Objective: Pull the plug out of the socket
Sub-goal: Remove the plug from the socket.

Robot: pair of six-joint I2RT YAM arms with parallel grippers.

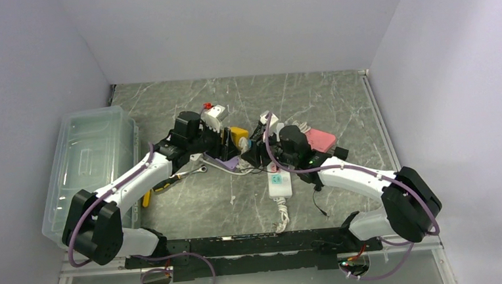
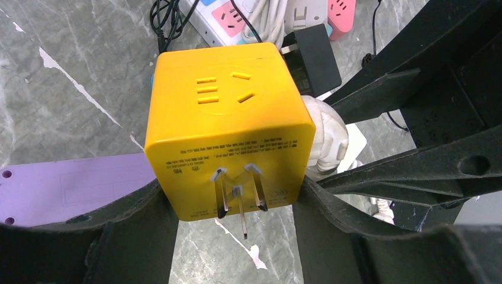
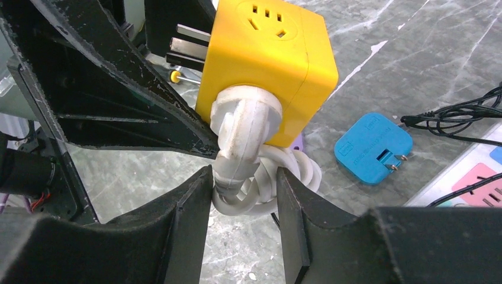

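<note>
The socket is a yellow cube [image 1: 238, 137] [image 2: 228, 118] [image 3: 266, 59] with its three metal prongs bare, held above the table. My left gripper [image 1: 230, 143] [image 2: 232, 195] is shut on its two sides. A white plug [image 3: 245, 127] [image 2: 325, 139] sits seated in one face of the cube, its thick white cable coiled just below. My right gripper [image 1: 254, 148] [image 3: 244, 180] has its fingers closed around the plug's neck and the coil; one finger touches the neck, the other the coil.
A purple power strip [image 2: 71, 186] lies below the cube. A white strip [image 1: 280, 183], a pink one [image 1: 322, 139], a blue adapter [image 3: 373, 148], a black adapter [image 2: 317, 56] and loose cables surround it. A clear bin [image 1: 91, 158] stands left, with a wrench [image 1: 191, 174] nearby.
</note>
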